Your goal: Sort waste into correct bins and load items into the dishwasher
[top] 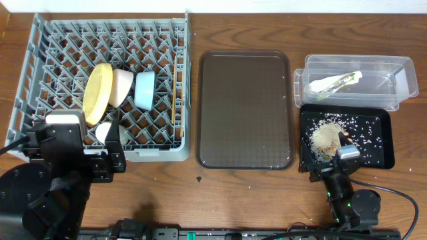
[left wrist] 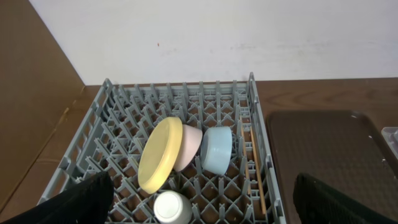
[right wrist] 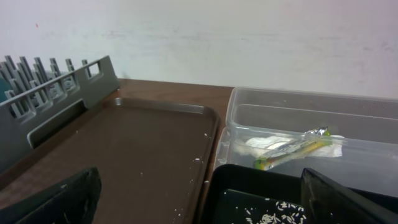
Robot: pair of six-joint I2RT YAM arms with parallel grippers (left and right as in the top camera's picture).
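Green-and-orange snack wrapper (right wrist: pixel 290 151) in clear plastic tub (right wrist: pixel 311 96), its print illegibly small

- Setting: robotics lab bench, staged as a dishwashing station.
- Wood-grain counter (top: pixel 300 30); bare white wall (left wrist: pixel 249 37) behind.
- Black robot arm mounts (top: pixel 30 203) fixed at the near edge.
- Grey dish rack (top: pixel 40 47) set directly on the counter.
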